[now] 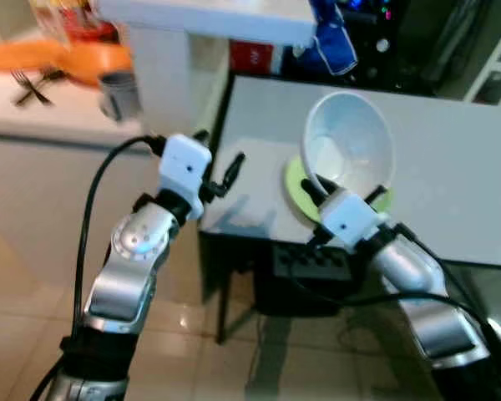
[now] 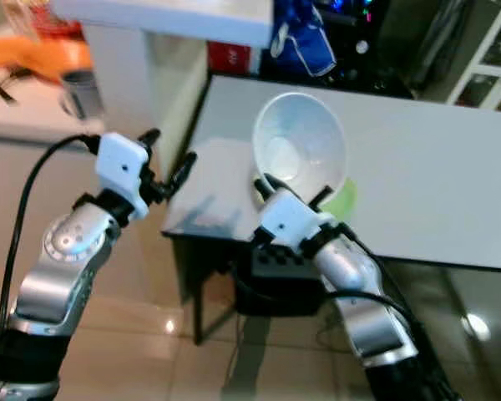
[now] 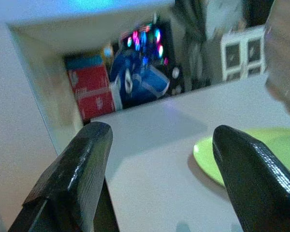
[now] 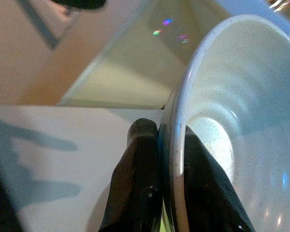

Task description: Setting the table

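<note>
From the head cam I had the right gripper (image 1: 338, 194) clamped on the white bowl's (image 1: 351, 146) rim, bowl tilted over the green plate (image 1: 298, 188) on the table (image 1: 451, 167). Left wrist cam: left gripper (image 3: 159, 159) fingers apart, near the plate. Right wrist cam: bowl looked empty.

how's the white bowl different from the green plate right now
The white bowl is deep and tipped up on edge, its opening facing the camera; the green plate is flat, lying on the white table. The right gripper pinches the bowl's rim; nothing grips the plate. Both are round and sit together near the table's front edge.
</note>
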Robot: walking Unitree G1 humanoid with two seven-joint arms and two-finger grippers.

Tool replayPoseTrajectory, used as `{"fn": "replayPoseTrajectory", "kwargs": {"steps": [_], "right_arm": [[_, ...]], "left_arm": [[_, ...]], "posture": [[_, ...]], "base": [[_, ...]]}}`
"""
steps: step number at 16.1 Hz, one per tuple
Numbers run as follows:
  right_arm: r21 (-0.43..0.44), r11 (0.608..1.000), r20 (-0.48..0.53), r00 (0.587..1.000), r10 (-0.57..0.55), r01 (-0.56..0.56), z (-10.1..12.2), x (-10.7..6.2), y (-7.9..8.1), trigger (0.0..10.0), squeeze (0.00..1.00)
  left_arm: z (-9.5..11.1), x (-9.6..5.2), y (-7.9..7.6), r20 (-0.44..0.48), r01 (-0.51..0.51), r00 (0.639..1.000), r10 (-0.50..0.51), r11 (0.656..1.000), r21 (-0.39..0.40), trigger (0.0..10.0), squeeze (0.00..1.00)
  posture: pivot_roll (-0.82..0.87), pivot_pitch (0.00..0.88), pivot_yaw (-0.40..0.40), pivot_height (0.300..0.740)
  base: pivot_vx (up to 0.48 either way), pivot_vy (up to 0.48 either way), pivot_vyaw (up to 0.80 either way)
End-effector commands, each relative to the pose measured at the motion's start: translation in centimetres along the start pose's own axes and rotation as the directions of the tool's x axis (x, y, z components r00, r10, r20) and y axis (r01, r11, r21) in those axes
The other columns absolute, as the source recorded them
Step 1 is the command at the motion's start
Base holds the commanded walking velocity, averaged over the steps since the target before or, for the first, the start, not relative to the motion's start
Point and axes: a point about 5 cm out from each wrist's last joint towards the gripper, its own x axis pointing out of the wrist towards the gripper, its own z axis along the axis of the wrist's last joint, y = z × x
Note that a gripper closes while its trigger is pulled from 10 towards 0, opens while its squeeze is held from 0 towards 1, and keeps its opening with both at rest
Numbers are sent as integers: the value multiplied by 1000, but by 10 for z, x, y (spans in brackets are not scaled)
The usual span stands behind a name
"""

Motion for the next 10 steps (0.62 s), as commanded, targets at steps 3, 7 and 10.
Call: {"fn": "replayPoseTrajectory", "kwargs": {"steps": [3, 7, 10], "right_arm": [[-24, 999, -2, 1000, -31, 31, 3, 7, -20, 10000, 0], [-11, 1000, -38, 999, -15, 14, -1, 12, -20, 10000, 0], [-17, 1000, -47, 999, 9, -10, -1, 9, -19, 10000, 0]], "left_arm": [[3, 2, 3, -17, -25, 1000, 26, 1000, 8, 10000, 0], [2, 1, 12, -29, -80, 996, 81, 997, 24, 10000, 0], [1, 4, 11, -25, -106, 994, 106, 994, 8, 10000, 0]], "posture": [[7, 0, -57, 740], [11, 0, -60, 740], [-18, 0, -65, 740]], "base": [[0, -155, 0], [0, 316, 0], [0, 0, 0]]}}
